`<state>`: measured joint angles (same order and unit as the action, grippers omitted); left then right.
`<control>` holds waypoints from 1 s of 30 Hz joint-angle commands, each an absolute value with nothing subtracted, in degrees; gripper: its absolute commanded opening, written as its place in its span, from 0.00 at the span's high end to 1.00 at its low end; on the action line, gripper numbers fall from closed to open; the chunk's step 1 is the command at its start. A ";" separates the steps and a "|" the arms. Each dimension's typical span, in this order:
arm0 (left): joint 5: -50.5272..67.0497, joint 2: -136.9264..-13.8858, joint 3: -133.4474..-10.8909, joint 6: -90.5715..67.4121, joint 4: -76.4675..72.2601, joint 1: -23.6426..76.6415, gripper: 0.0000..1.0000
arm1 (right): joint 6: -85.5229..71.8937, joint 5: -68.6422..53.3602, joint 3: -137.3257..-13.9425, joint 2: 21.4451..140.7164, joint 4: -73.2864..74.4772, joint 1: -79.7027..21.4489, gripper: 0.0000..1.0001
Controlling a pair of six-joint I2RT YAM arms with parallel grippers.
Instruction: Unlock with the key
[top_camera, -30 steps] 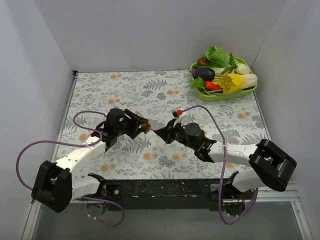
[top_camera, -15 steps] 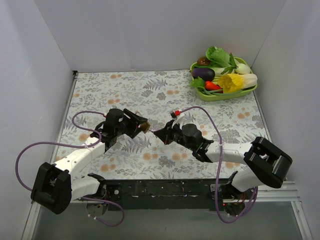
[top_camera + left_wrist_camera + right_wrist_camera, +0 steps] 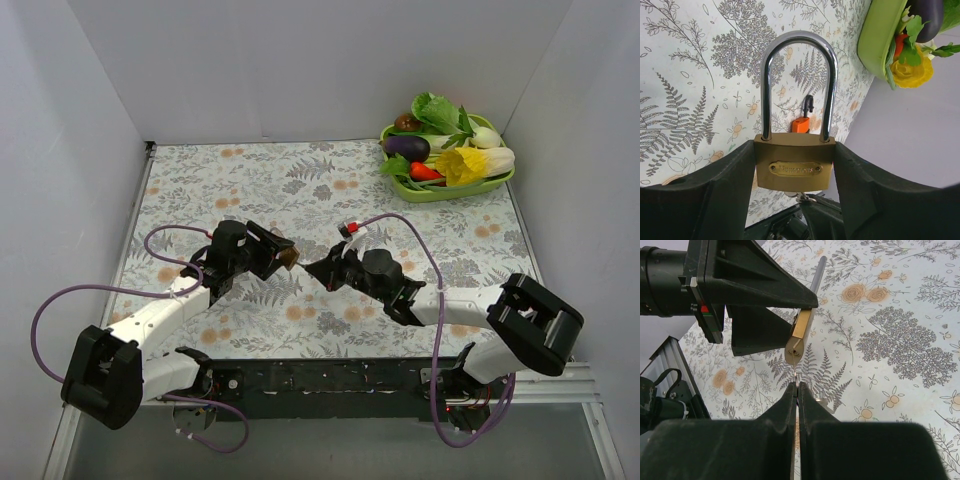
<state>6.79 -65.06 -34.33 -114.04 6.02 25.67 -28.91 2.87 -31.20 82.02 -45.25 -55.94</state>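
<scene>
The left gripper (image 3: 281, 255) hangs over the middle of the table (image 3: 300, 180), its tip turned toward the right arm. Its fingers (image 3: 715, 195) stand apart and clamp the brass body of the lock (image 3: 795, 169), one pad against each narrow side. In the left wrist view the lock sits upright between them, with the steel shackle (image 3: 799, 75) arching above the body and both legs seated in it. An engraved plate shows on the brass face, but its lettering is too small to read. Through the shackle loop a small orange tag (image 3: 800, 125) shows farther off.

The right gripper (image 3: 318, 268) faces the left one from the other side, close to it. Its fingers (image 3: 782, 410) are pressed together on the key (image 3: 797, 376), of which only a thin silver tip shows past the fingertips. In the right wrist view that tip points up at the keyway in the bottom of the lock and is just beside it. Whether it has entered the slot I cannot tell. The lock leans here, its shackle angled up and away behind the left fingers.

A green tray (image 3: 430, 196) of vegetables sits in the far right corner of the table, well apart from both grippers
</scene>
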 commanded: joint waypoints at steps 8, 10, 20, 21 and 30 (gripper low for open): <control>6.24 -61.52 -34.72 -149.24 2.90 26.10 1.00 | -30.14 4.13 -34.19 83.93 -49.75 -56.25 0.99; 6.15 -61.35 -34.63 -149.24 2.99 26.02 1.00 | -30.23 4.39 -34.01 84.11 -50.10 -56.16 0.99; 5.63 -60.29 -34.28 -150.29 2.99 26.28 1.00 | -31.02 8.52 -34.45 83.93 -49.66 -56.25 0.99; 5.45 -60.29 -34.28 -150.47 2.90 26.37 1.00 | -31.03 8.87 -34.54 84.11 -50.09 -56.16 0.99; 3.87 -60.38 -34.36 -154.15 2.99 27.60 1.00 | -31.64 11.86 -35.77 85.17 -52.12 -56.60 0.99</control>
